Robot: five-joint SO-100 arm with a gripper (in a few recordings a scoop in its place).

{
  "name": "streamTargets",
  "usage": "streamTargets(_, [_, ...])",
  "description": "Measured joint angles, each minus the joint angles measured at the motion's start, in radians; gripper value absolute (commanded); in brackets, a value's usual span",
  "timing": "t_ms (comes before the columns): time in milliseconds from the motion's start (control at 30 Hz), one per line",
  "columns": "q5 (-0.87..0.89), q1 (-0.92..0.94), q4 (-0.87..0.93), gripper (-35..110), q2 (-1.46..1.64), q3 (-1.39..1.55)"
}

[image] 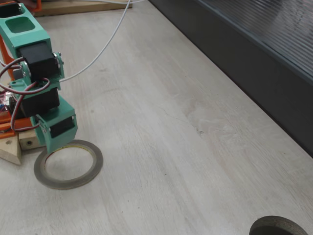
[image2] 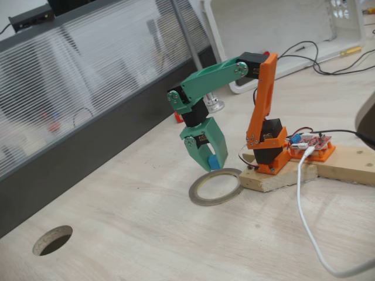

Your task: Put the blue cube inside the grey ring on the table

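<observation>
My gripper (image2: 210, 164) hangs nose-down over the far rim of the grey ring (image2: 215, 187), and between its two green fingers (image2: 198, 153) I hold the blue cube (image2: 213, 161). The jaws are closed on it; the cube sits low in the grip, a small bright blue block with plain, matte faces, only a narrow strip of it showing past the finger in front. It looks far smaller than the ring's hole. It sits above the ring's edge, close to it; whether it touches I cannot tell.

In the other fixed view my gripper (image: 55, 142) comes down from the upper left, its green shell and black servo bodies covering the cube, and its tip meets the ring (image: 68, 164) at the upper left of the rim. The ring lies flat on the table (image: 171, 127), a thin grey-brown band with a yellowish line around the inside of its wide opening, through which the pale wood grain shows.

The table is whitewashed wood with faint knots and streaks. A dark ribbed panel (image: 254, 44) runs along its far side. A round hole (image2: 53, 240) is cut into the tabletop well away from the ring. My orange base (image2: 266, 146) stands on a wooden block (image2: 281, 175) just beside the ring, and a white cable (image2: 310, 222) trails across the table near it.
</observation>
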Motion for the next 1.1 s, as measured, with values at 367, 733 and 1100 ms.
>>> streamTargets(367, [0.0, -0.003, -0.057, 2, 0.121, 0.133])
streamTargets(733, [0.0, 0.0, -0.189, 2, 0.261, 0.298])
streamTargets(1100, [0.0, 0.0, -0.267, 2, 0.267, 0.316])
